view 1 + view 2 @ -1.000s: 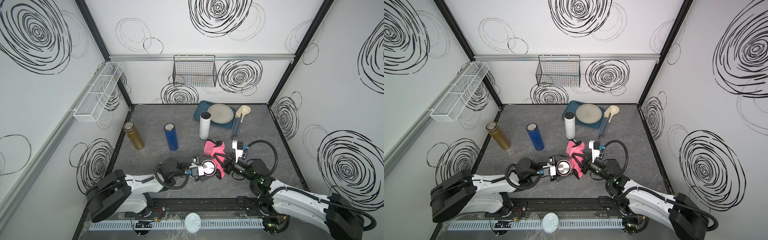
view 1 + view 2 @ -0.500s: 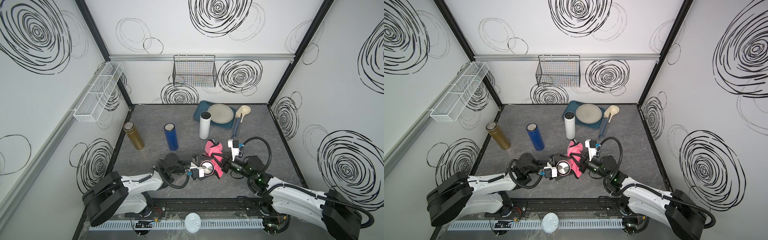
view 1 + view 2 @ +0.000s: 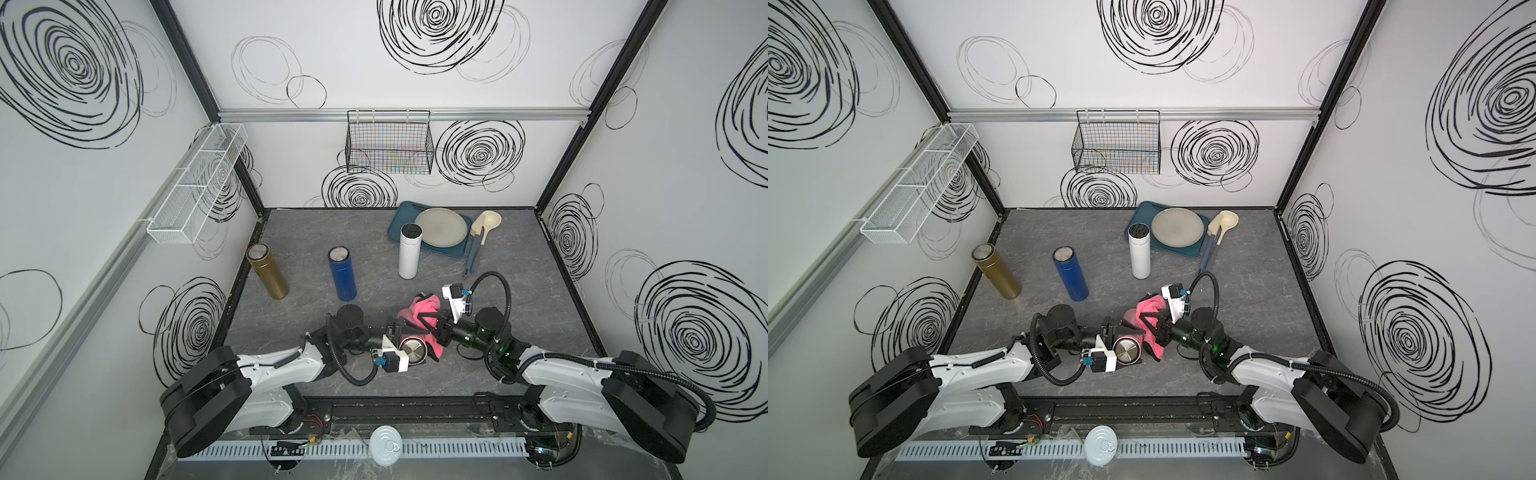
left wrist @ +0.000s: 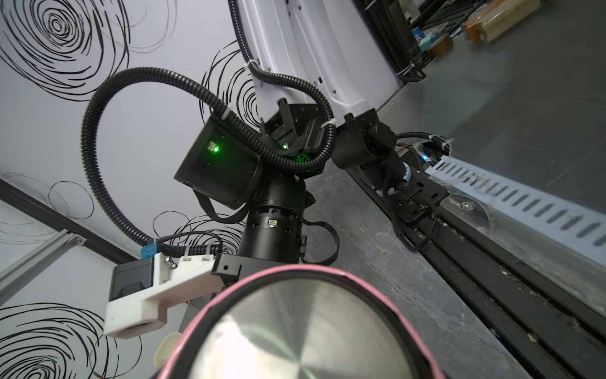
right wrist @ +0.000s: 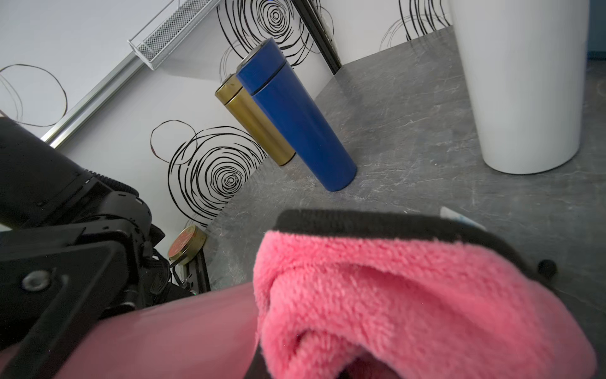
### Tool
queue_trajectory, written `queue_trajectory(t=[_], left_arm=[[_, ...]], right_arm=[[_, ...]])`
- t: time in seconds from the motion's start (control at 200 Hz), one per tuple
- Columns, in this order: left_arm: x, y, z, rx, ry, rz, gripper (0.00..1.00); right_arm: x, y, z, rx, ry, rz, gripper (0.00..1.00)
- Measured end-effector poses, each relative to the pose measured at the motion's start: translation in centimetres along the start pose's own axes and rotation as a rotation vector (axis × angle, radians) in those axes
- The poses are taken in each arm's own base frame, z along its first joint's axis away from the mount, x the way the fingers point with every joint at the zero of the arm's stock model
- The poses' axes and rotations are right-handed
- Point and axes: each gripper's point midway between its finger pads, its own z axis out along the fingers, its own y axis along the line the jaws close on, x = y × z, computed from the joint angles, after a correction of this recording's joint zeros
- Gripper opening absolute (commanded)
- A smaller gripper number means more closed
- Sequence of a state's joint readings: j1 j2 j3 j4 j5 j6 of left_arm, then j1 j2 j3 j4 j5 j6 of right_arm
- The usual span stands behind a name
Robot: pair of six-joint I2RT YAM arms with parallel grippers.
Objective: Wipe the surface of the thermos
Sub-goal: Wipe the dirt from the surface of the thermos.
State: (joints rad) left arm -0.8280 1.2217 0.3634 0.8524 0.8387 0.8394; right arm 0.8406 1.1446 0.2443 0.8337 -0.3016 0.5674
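The left wrist view shows the steel end of the pink thermos [image 4: 295, 334]. The right wrist view shows its pink wall with the pink cloth [image 5: 393, 295] draped over it. In both top views the thermos hangs above the near middle of the bench [image 3: 519, 291], clamped in the left gripper [image 3: 400, 332]. The right gripper [image 3: 432, 328], just to its right, pinches the cloth.

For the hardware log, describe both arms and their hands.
The left arm and right arm have white shells, black round joints and black ribbed hoses. The left hand and right hand are black with white camera brackets.
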Motion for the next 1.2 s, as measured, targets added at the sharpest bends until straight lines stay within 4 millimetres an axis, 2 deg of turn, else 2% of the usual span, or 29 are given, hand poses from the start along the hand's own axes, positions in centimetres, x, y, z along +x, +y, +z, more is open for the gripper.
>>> queue_trajectory(t=[0.06, 0.175, 0.255, 0.315, 0.385, 0.5, 0.565, 0.655, 0.716, 0.871, 0.956, 1.061, 1.196], left_arm=[[0.0, -0.4, 0.0, 0.018, -0.003, 0.010, 0.00], [-0.1, -0.8, -0.2, 0.043, -0.023, 0.046, 0.00], [-0.6, -0.6, -0.4, 0.052, -0.044, 0.081, 0.00], [-0.7, -0.5, -0.5, 0.054, -0.045, 0.101, 0.00], [-0.5, -0.6, -0.7, 0.060, -0.038, 0.107, 0.00], [-0.2, -1.0, -0.8, 0.075, -0.026, 0.102, 0.00], [0.0, -1.3, -0.8, 0.088, -0.018, 0.091, 0.00], [0.1, -1.5, -0.8, 0.097, -0.016, 0.092, 0.00], [0.1, -1.5, -0.8, 0.099, -0.016, 0.096, 0.00], [0.2, -1.7, -0.8, 0.113, -0.017, 0.107, 0.00], [0.1, -1.7, -0.8, 0.118, -0.021, 0.122, 0.00], [0.2, -1.8, -0.8, 0.126, -0.015, 0.128, 0.00], [0.6, -2.4, -0.9, 0.148, -0.001, 0.112, 0.00]], right_arm=[[-0.7, 1.8, 0.0, -0.041, -0.010, -0.033, 0.00], [-2.9, 6.5, -0.6, -0.168, -0.064, -0.104, 0.00], [-3.5, 7.3, -1.0, -0.194, -0.088, -0.126, 0.00], [-3.5, 6.7, -0.9, -0.181, -0.090, -0.123, 0.00], [-2.8, 5.0, -0.8, -0.152, -0.078, -0.101, 0.00], [0.1, 0.7, -0.5, -0.041, -0.008, -0.042, 0.00], [1.2, -0.6, -0.4, -0.007, 0.023, -0.021, 0.00], [1.2, -0.5, -0.3, -0.013, 0.033, -0.019, 0.00], [0.7, 0.3, 0.0, -0.028, 0.031, -0.030, 0.00], [-2.1, 5.5, 0.4, -0.157, -0.024, -0.111, 0.00], [-3.0, 6.7, 0.6, -0.191, -0.047, -0.133, 0.00], [-2.5, 4.9, 1.5, -0.160, -0.032, -0.115, 0.00], [-0.2, -0.1, 2.7, -0.044, 0.042, -0.052, 0.00]])
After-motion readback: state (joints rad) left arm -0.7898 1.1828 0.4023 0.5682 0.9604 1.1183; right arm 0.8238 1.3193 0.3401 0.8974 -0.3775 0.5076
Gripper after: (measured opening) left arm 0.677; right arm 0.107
